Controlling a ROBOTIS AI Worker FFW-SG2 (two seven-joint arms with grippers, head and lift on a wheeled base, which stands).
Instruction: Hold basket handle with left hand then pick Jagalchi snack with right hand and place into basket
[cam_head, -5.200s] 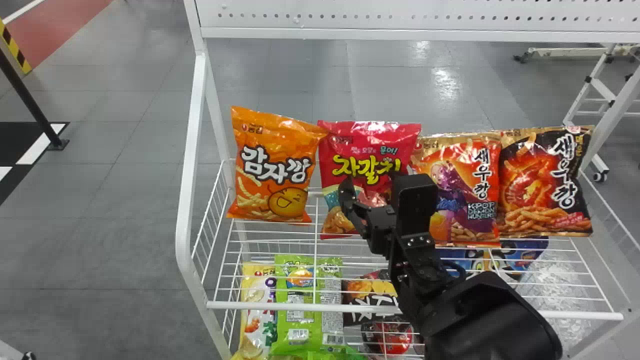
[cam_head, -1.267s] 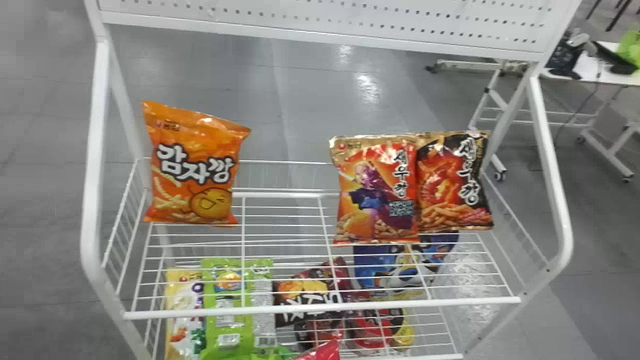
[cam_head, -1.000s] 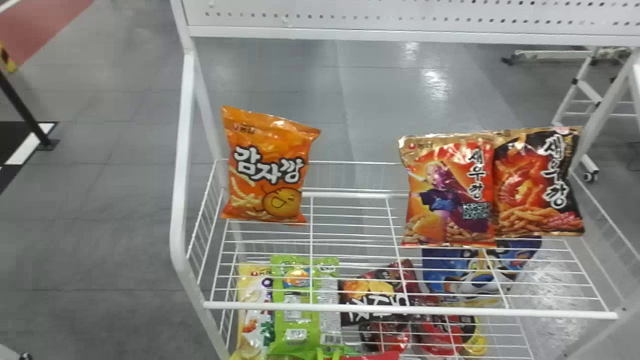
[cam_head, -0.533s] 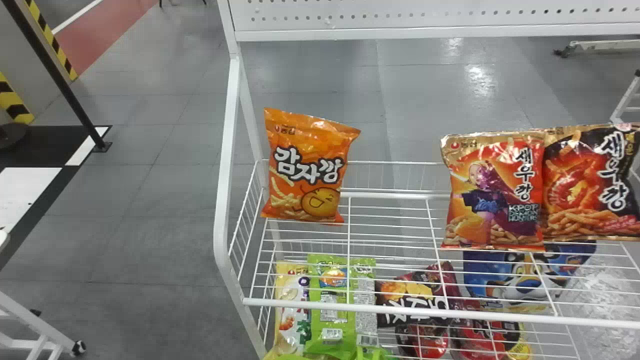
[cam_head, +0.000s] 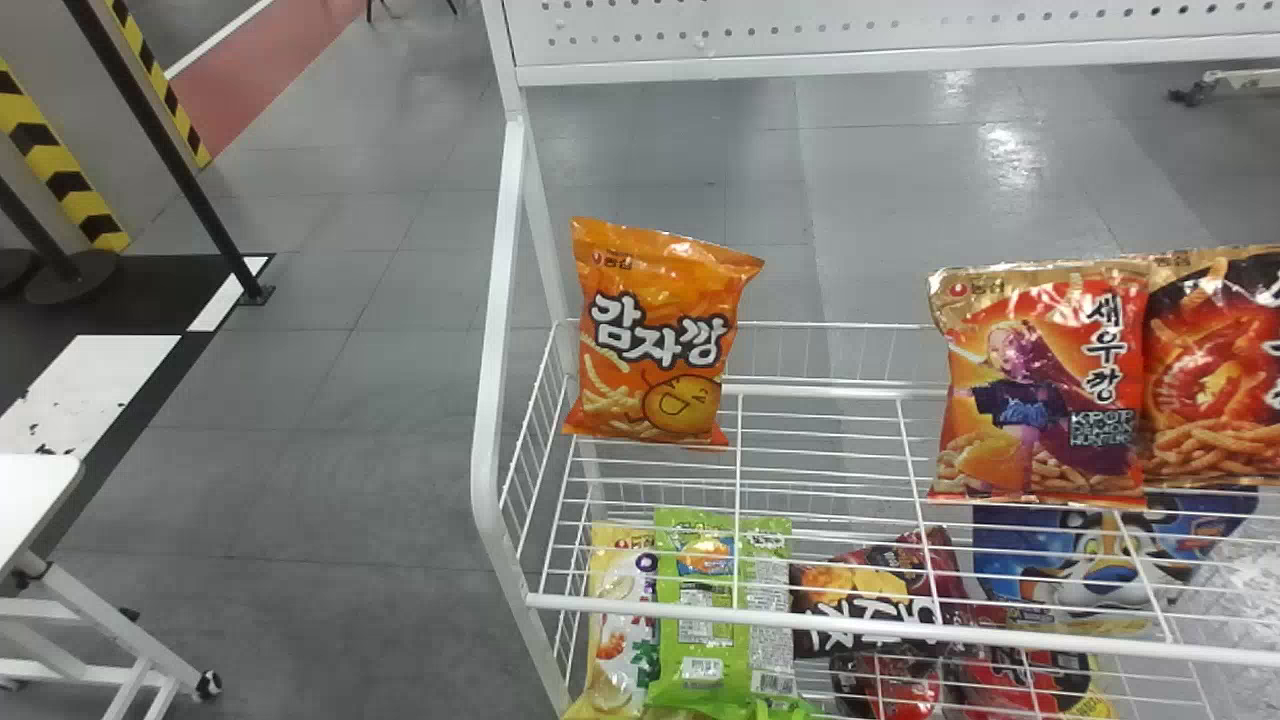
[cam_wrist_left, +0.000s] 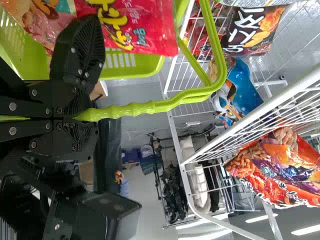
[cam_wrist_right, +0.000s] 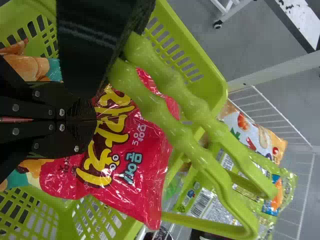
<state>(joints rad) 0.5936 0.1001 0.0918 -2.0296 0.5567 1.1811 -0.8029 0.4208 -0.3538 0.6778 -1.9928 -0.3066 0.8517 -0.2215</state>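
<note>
And right up close, my right pincer (cam_wrist_right: 95, 120) has its fingers drawn together on the Jagalchi snack (cam_wrist_right: 145, 200), a glossy red bag, creased and shiny, big yellow letters facing the wrist camera! It's at the mouth of the green basket (cam_wrist_right: 207, 75), slatted wall around it. Long axis runs along my pincer's fingers: top seal points ahead, past the fingertips, snack-picture end back towards the wrist.

What's in the way? The knobbly basket handle (cam_wrist_right: 185, 135), its two strands cutting across the bag in the right wrist view, with my left pincer (cam_wrist_left: 90, 115) closed tight around that handle.

Out beyond, the white wire rack (cam_head: 800, 622)! Lower level: a cream packet (cam_head: 620, 620), a green packet (cam_head: 700, 630), a dark bag (cam_head: 870, 600), a blue bag (cam_head: 1080, 560). Upper level: an orange bag (cam_head: 665, 290) on the left, a red-and-gold bag (cam_head: 1040, 390) on the right, overlapping a black-and-red one (cam_head: 1215, 370). Farther off, a black post (cam_head: 165, 150) leans across the view.
</note>
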